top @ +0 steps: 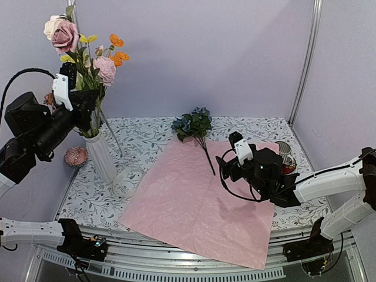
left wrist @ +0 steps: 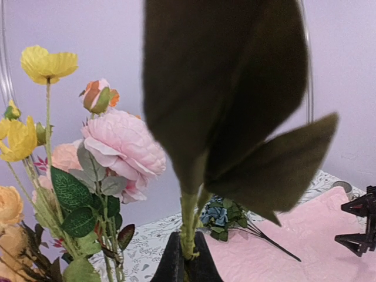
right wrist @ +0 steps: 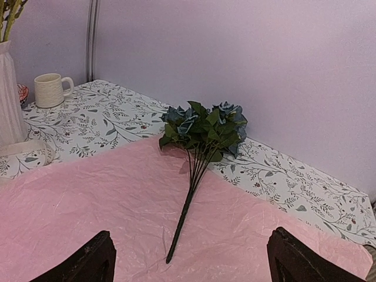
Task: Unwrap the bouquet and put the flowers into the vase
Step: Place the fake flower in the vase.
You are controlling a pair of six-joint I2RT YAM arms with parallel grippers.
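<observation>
Light is soft and even in all my views, bright, without glare. Shadows stay faint: just a thin one beside the blue flowers [right wrist: 202, 126] on the pink paper [right wrist: 106, 205]. In the left wrist view the leafy stem [left wrist: 223, 100] at centre frame is dark and badly blurred, while the pink rose [left wrist: 123, 150] at left stays sharp.

Ahead of the right claw [right wrist: 189, 261], the rose bunch [right wrist: 202, 126] lay on the wrapping paper [right wrist: 88, 200] (heads past its far edge); the vase [right wrist: 9, 100] stood far left.
</observation>
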